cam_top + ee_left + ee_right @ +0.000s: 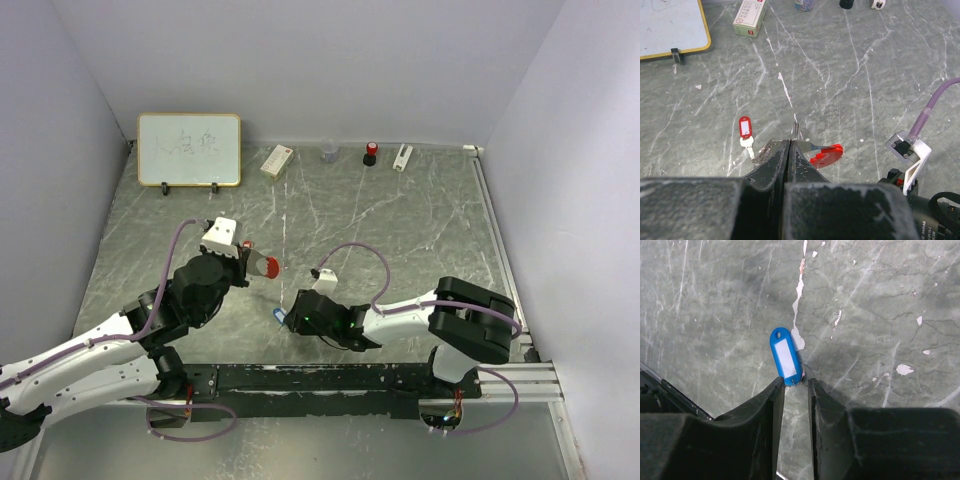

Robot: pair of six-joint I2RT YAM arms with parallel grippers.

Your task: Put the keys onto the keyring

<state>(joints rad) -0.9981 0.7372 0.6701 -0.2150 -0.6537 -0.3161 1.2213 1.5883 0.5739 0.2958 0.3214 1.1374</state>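
Nearest me, along the near edge of the grey marbled worktop [400, 230], runs the black metal rail [300, 378] that my arms are bolted to. Just beyond it my right fingers [771, 400] stand a narrow gap apart, one on each side of the near end of the blue-headed silver key [785, 356]. That key lies flat on the worktop with its plastic head pointing left and slightly away from me. Its metal blade is hidden, and I cannot tell whether I am pinching it or only straddling it.

A little farther and to the left, my left fingers [777, 162] are pressed together on the keyring [820, 152]. It is a thin grey metal ring joined to a bright red oblong fob, which sticks out to the right of my fingertips. The red-headed silver key [745, 131] lies on the worktop just left of those fingertips, apart from the ring.

From there to the far edge the worktop is bare stone. Along that edge, left to right, stand:
- a wood-framed whiteboard [189, 150]
- a white cardboard box with red print [276, 161], its contents not showing
- a small grey cup [329, 153]
- a small black-and-red object [371, 153]
- a small white object [402, 157]

Pale walls close in the left, far and right sides.
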